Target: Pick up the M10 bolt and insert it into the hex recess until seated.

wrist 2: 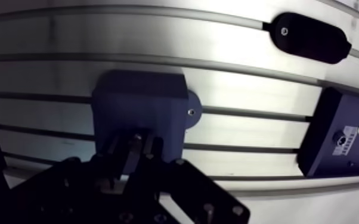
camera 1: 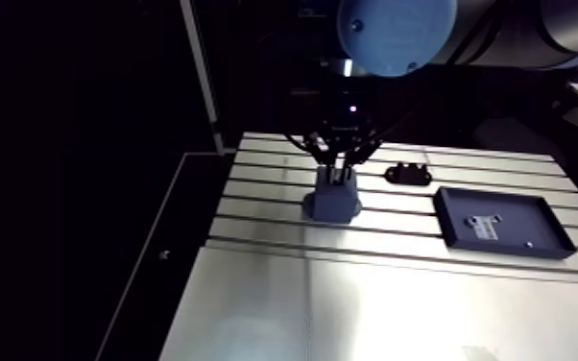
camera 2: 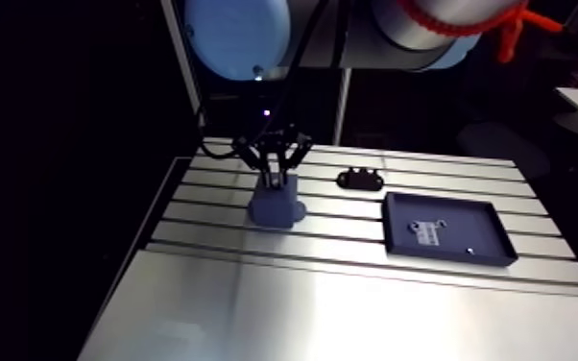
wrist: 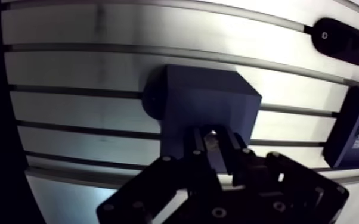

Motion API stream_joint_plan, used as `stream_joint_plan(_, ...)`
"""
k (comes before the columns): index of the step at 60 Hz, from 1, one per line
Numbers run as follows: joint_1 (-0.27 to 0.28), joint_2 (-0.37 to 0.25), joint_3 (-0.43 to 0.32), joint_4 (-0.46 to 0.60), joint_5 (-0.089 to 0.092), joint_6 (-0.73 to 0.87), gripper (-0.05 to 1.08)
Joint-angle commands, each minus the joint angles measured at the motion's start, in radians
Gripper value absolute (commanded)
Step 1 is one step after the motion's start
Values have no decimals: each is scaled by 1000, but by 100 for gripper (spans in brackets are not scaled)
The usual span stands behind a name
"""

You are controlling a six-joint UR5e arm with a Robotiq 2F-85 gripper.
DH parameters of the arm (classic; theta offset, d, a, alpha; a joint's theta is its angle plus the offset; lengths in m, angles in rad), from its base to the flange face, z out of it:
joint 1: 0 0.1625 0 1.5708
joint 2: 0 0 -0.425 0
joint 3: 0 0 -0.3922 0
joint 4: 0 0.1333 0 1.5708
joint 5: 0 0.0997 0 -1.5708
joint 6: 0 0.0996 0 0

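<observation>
The gripper [camera 1: 336,174] is down over the dark blue block [camera 1: 332,203]. The block sits on the slotted far half of the table [camera 1: 350,288], nearer the table's left edge, as the arm view shows it, than its right. A broad stretch of slotted surface lies open between the block and that left edge. The smooth near half of the table is bare up to its front edge.

In the wrist view the 2 fingers [wrist: 195,148] are drawn close together over the block's near top edge. They are clenched on a slim grey piece, the M10 bolt [wrist 2: 135,146], which stands between them just above or at the block's top face. The fingers and their linkage cover the hex recess. I cannot tell whether the bolt has entered it or how deep it sits. The bolt's head and tip are hidden as well.

A round lug with 1 small screw [wrist 2: 191,111] juts from the block's side and lies flat on the table.

Toward the far edge, a small black bracket [camera 1: 408,174] lies well apart from the block, with 1 slot between them. A shallow dark blue tray [camera 1: 521,208] rests near the right edge, apart from both block and bracket. A few pale specks show on the tray's floor, too small to make out. In the wrist view the tray is cut off, with only 1 end showing.
</observation>
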Motion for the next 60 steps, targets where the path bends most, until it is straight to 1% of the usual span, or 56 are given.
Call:
stream_joint_plan(1, 0, 0, 1, 0, 0, -40, 72)
stream_joint_plan(60, 2, 1, 1, 0, -4, -240, 71)
